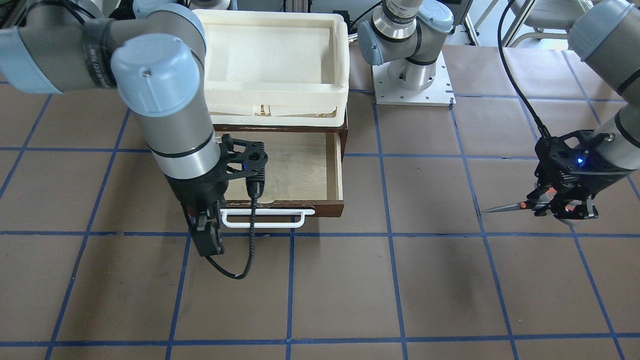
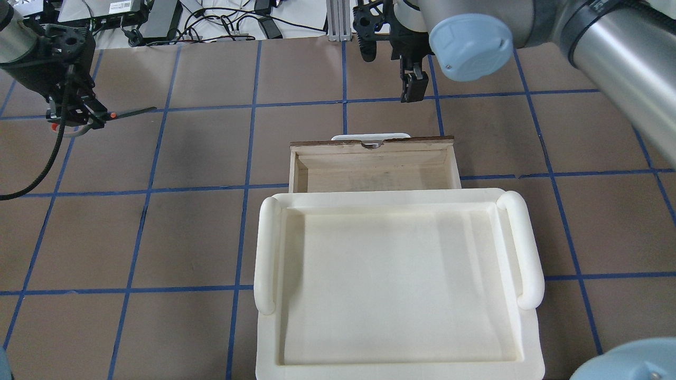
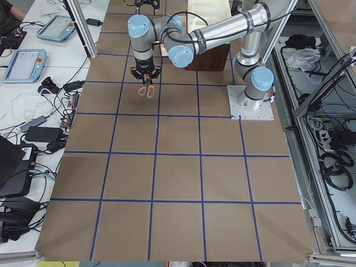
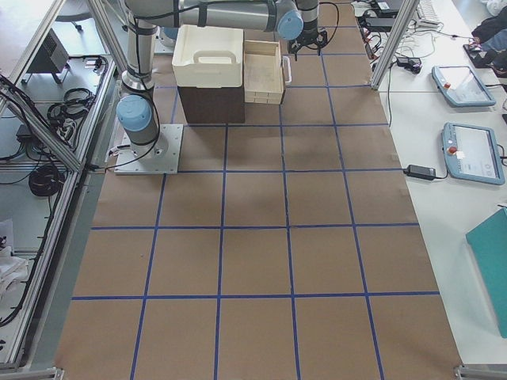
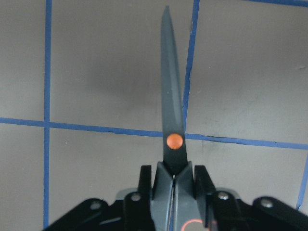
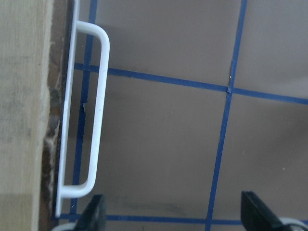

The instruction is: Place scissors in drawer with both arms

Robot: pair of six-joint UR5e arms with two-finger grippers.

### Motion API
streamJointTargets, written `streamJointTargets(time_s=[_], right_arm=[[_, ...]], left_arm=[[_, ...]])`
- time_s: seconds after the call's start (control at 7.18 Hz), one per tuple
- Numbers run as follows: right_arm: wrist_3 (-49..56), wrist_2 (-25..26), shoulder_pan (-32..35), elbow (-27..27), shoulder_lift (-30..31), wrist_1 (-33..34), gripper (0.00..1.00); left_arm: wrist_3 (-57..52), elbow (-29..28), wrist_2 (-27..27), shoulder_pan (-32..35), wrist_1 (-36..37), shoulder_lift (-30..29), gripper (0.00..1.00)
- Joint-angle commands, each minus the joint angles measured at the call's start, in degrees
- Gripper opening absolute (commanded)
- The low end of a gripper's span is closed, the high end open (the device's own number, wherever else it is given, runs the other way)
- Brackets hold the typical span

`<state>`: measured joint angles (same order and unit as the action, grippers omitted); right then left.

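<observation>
White bin (image 2: 269, 248) sits on top of the dark cabinet (image 4: 210, 103). In the overhead view it covers the back of the drawer (image 2: 372, 177). The drawer is pulled out, with its pale wood floor bare where it shows. Its white bar handle (image 1: 270, 225) is on the dark front, facing away from the robot. The surface (image 1: 430, 280) is brown paper with a blue tape grid.

The right arm (image 1: 165, 110) hangs over one end of the drawer. In the front-facing view it hides that corner and that end of the handle.

The right gripper (image 1: 210, 250) points down just beyond the handle end. In its wrist view the fingers (image 6: 94, 214) are wide apart with nothing between them. The handle lies outside the gap, just beside one finger (can't tell if it touches).

The left gripper (image 2: 79, 119) is well apart from the drawer, out on the robot's left side of the surface. Its fingers (image 5: 144, 183) are clamped on the scissors (image 5: 172, 106) just behind the orange pivot dot (image 5: 174, 140), on the neck of the grey handles. The blades are together and roughly level. They stick straight out of the gripper and point toward the middle of the surface. The scissors look lifted off the surface, with a soft shadow lying off to one side below them. The handle loops show plainly in the left view.
</observation>
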<state>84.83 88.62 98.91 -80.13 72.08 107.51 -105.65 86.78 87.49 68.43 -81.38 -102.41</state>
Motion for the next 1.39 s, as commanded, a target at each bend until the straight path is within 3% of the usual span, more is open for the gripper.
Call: streamJointTargets(time_s=[0.0, 0.56, 0.84, 0.98, 1.25], right_arm=[[-10.0, 0.3, -4.3, -0.6, 7.3, -10.7, 1.00], [-32.8, 0.1, -11.0, -0.7, 15.3, -23.4, 1.00], [-52.6, 0.6, -12.2, -0.7, 17.2, -26.9, 1.00], [-62.4, 1.1, -12.2, -0.7, 17.2, -28.7, 1.00], [-72.1, 3.6, -12.2, -0.8, 17.2, -30.2, 1.00]], left_arm=[[1.5, 0.1, -1.1, 1.1, 0.0, -0.5, 0.00], [26.2, 0.1, -0.8, 15.1, -1.4, -0.3, 0.00], [36.8, -0.7, -0.7, 26.0, -1.4, -0.3, 0.00], [40.5, -0.7, -1.5, 28.1, -1.4, -0.4, 0.00], [41.3, -0.8, -4.3, 32.9, -0.7, -0.5, 0.00]])
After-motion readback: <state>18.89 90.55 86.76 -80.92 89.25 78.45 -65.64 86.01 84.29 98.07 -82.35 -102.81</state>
